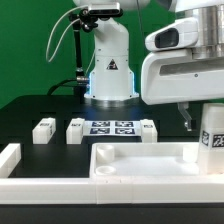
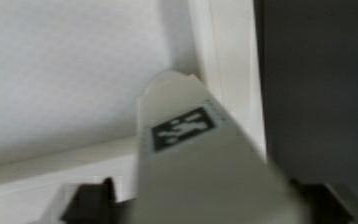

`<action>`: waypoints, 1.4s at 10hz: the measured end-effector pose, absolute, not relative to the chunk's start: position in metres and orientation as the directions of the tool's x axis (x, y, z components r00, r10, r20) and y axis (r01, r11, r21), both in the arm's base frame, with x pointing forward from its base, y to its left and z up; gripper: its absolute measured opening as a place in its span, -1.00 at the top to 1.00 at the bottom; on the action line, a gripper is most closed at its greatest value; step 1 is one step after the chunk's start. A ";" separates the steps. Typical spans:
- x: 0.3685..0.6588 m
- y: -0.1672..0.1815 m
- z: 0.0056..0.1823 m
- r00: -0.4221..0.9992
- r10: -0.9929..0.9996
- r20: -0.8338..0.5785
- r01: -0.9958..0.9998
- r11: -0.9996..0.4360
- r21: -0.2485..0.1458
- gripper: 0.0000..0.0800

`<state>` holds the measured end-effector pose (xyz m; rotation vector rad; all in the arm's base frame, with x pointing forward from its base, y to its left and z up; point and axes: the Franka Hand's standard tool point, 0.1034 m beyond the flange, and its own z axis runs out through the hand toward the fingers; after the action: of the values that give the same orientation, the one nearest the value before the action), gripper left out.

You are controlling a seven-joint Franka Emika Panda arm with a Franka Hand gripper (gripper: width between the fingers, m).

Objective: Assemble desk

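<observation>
Desk tabletop tray (image 1: pixel 150 160) lies flat on the black table (image 1: pixel 40 110), at the front of the exterior view, with its raised rims up; it is white and wide, and it reaches to the exterior view's right edge. One leg (image 1: pixel 212 140) stands upright over the tray's end at the exterior view's right; it shows a black-and-white tag on its side. In the wrist view this leg (image 2: pixel 197 130) points away from the camera, down toward the tray (image 2: pixel 69 60) near a rim; I cannot tell if its tip touches the tray.

The gripper (image 2: pixel 194 200) is closing on the upright leg; its dark fingers (image 2: pixel 91 198) are on both sides of the leg, not yet tight on it.

Behind the tray, three more legs lie on the table in a row; the first loose leg (image 1: pixel 43 129) is farthest to the exterior view's left; the second loose leg (image 1: pixel 75 130) is just beside it; the third loose leg (image 1: pixel 148 128) lies more to the exterior view's right. The marker board (image 1: pixel 110 128) lies flat between the second and third loose legs.

A low white rail (image 1: pixel 10 155) runs along the table's edge at the exterior view's left; the robot base (image 1: pixel 110 70) stands at the back, in front of a green wall (image 1: pixel 30 40).
</observation>
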<state>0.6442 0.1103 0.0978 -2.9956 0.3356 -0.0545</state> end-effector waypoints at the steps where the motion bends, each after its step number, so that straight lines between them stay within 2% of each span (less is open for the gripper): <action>1: 0.644 0.110 0.098 0.956 -0.292 0.013 -0.287 -0.949 -0.132 0.16; 2: 0.645 0.108 0.098 0.930 -0.367 0.003 -0.364 -0.922 -0.132 0.25; 5: 0.645 0.107 0.098 0.800 -0.599 -0.030 -0.598 -0.792 -0.125 0.25; 6: 0.645 0.106 0.097 0.701 -0.711 -0.050 -0.711 -0.693 -0.123 0.25; 8: 0.642 0.103 0.096 0.402 -0.909 -0.112 -0.913 -0.389 -0.127 0.26; 10: 0.641 0.100 0.095 0.063 -0.980 -0.187 -0.991 -0.040 -0.126 0.26; 12: 0.640 0.101 0.095 0.001 -0.979 -0.205 -0.993 0.023 -0.115 0.26; 14: 0.640 0.101 0.095 0.084 -0.977 -0.194 -0.990 -0.059 -0.131 -0.36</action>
<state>0.6401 0.1015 0.0947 -2.1313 1.9817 0.0779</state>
